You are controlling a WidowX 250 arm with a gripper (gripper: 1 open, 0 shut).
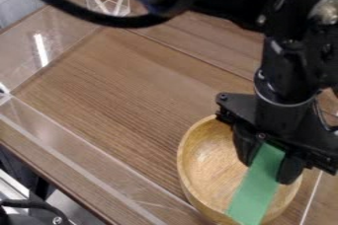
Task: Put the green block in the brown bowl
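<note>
The green block [262, 188] hangs at the lower right of the frame, its top end pinched in the gripper [276, 160] and its free end above the near rim of the brown bowl [211, 160]. Let go now, the tilted bar may strike the sloping wall, tip against the rim and slide out over the near edge. The wooden table [132, 81] fills the rest of the frame.

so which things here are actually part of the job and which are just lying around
Part of the job:
- green block, held in the gripper
- brown bowl, under the block

Just there:
- wooden table
- clear plastic walls around the table
- black cable overhead
</note>
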